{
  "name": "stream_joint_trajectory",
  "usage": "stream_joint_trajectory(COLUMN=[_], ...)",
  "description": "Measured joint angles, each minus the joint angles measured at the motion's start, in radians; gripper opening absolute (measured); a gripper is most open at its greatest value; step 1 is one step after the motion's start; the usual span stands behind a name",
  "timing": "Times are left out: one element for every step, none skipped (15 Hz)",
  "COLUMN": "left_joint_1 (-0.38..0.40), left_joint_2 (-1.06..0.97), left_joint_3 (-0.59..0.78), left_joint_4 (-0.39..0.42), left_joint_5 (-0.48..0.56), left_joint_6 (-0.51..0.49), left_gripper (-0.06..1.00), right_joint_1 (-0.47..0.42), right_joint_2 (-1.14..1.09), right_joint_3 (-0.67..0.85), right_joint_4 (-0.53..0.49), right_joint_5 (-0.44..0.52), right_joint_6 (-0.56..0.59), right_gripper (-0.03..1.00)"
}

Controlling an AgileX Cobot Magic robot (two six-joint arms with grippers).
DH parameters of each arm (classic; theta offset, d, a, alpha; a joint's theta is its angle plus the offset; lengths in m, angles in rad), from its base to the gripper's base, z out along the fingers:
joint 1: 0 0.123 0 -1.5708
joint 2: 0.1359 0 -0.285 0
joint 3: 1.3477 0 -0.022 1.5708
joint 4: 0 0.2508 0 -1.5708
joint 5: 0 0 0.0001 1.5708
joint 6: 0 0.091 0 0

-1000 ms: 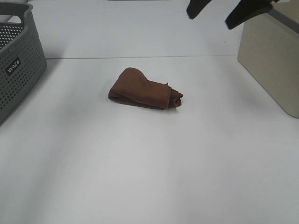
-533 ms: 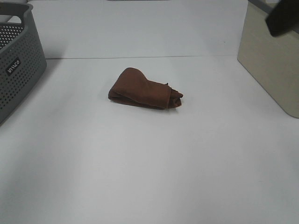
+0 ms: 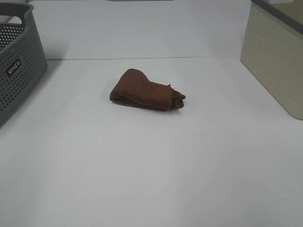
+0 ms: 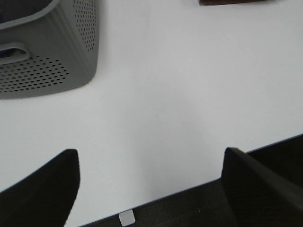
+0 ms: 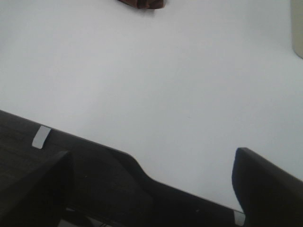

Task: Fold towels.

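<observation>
The reddish-brown towel lies bunched and roughly folded in the middle of the white table. A strip of it shows at the edge of the left wrist view and of the right wrist view. Neither arm shows in the high view. My left gripper is open and empty over the table's near edge, far from the towel. My right gripper is open and empty, also over the table's edge and far from the towel.
A grey perforated basket stands at the left edge and also shows in the left wrist view. A beige box stands at the right. A seam crosses the table behind the towel.
The right arm's dark fingers, seen at the top right a second ago, have drawn out of the high view. The towel has not moved.
</observation>
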Motion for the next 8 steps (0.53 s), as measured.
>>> stream_joint_trajectory(left_joint_1=[0.000, 0.000, 0.000, 0.000, 0.000, 0.000, 0.000, 0.000], left_joint_2=[-0.070, -0.129, -0.180, -0.207, -0.217, -0.217, -0.218, -0.218], left_joint_3=[0.044, 0.087, 0.119, 0.144, 0.169, 0.181, 0.195, 0.210], left_joint_4=[-0.012, -0.028, -0.044, -0.055, -0.081, -0.102, -0.109, -0.113], left_joint_5=[0.001, 0.001, -0.014, -0.036, -0.055, -0.088, -0.120, -0.145], left_joint_6=[0.029, 0.053, 0.080, 0.115, 0.144, 0.171, 0.179, 0.180], left_gripper=[0.78, 0.78, 0.78, 0.78, 0.78, 0.78, 0.78, 0.78], right_joint_1=[0.000, 0.000, 0.000, 0.000, 0.000, 0.000, 0.000, 0.000], right_joint_2=[-0.089, -0.164, -0.236, -0.290, -0.315, -0.318, -0.318, -0.314], right_joint_3=[0.037, 0.068, 0.091, 0.116, 0.144, 0.187, 0.212, 0.217], right_joint_4=[-0.021, -0.026, -0.028, -0.028, -0.028, -0.028, -0.024, -0.024], right_joint_5=[0.000, -0.007, -0.026, -0.056, -0.080, -0.099, -0.121, -0.131], right_joint_6=[0.000, 0.000, 0.000, 0.000, 0.000, -0.001, -0.006, -0.020], right_gripper=[0.85, 0.85, 0.85, 0.85, 0.85, 0.85, 0.85, 0.85])
